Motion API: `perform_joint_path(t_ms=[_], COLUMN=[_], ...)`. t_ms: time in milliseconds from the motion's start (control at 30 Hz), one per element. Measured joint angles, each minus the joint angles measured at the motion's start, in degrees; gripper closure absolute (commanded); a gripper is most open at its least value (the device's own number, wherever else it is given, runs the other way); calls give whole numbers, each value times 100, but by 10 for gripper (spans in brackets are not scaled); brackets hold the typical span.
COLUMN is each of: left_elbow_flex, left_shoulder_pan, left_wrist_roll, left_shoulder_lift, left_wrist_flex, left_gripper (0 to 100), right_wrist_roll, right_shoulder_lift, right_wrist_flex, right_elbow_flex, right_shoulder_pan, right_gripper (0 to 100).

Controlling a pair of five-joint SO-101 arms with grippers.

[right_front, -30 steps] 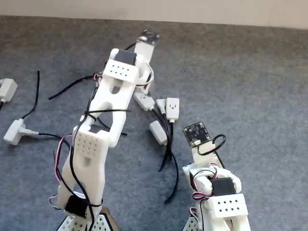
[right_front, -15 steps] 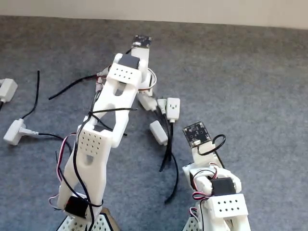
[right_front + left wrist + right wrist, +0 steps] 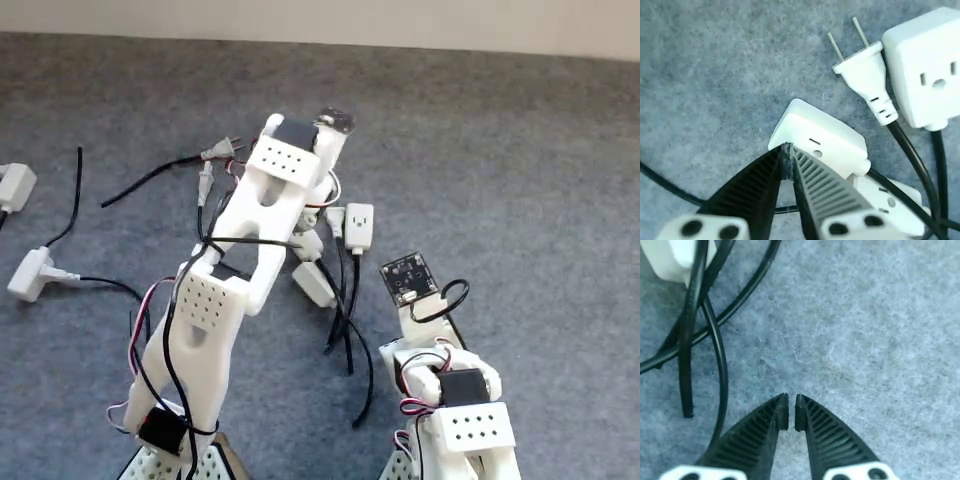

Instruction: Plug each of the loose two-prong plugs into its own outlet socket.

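**Left claw pinched shut at a socket block, right claw shut over the carpet**

The left claw (image 3: 788, 152) has its two black ribbed jaws drawn together, and the tips meet right at the near edge of a flat white plastic outlet block (image 3: 825, 137). They touch that edge, but I can't tell whether they actually have hold of it. Part of another white socket piece (image 3: 890, 197) sticks out from under the block.

Just past the block lies a white two-prong plug (image 3: 865, 75), loose on the grey carpet (image 3: 715, 75). Its metal prongs point away from the claw and sit in no socket. It lies close alongside a squarer white socket cube (image 3: 925, 65), whose slotted face is turned up. Black cords (image 3: 912, 155) run back from the plug and the cube, past the side of the claw.

From above, the left arm (image 3: 260, 220) stretches out over this cluster. A second loose plug (image 3: 222, 150) with bare prongs lies on the other side of the arm, well away from the cube (image 3: 358, 225).

The right claw (image 3: 791, 412) is closed to a hairline gap with nothing between its jaws, and it hangs over carpet. Looped black cables (image 3: 690, 340) lie off to one side of it, and beyond them is the corner of a white block (image 3: 677, 257).
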Motion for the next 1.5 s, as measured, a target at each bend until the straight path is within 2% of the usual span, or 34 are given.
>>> perform_joint_path(t_ms=[67,167,233,400,667,800,1133,1200,1267,1333,1400,1500], left_elbow_flex=[70,88,105,105,105,105,88,88,53,-53,-123,-123], left_shoulder_pan=[-114,-316,-422,-519,-193,-220,-132,-97,-79,-70,-62,-246], left_wrist_roll=[-167,-229,-79,1011,3701,4229,4316,4316,4290,3921,3358,2602], left_shoulder_lift=[-62,-185,-316,-844,-1204,-844,448,466,466,466,396,255], left_wrist_flex=[0,35,35,44,44,44,79,79,79,44,44,44], left_gripper=[939,777,704,691,691,694,707,771,882,1000,967,998], right_wrist_roll=[0,0,0,0,0,0,0,0,0,0,0,0], right_shoulder_lift=[0,0,0,0,0,0,0,0,0,0,0,0], right_wrist_flex=[-44,-79,-79,-79,-79,-79,-79,-79,-79,-79,-79,-79], right_elbow_flex=[35,35,35,35,35,35,35,35,35,35,35,35], right_shoulder_pan=[0,0,0,0,0,0,0,0,0,0,0,0], right_gripper=[961,961,961,961,961,961,961,961,961,961,961,961])
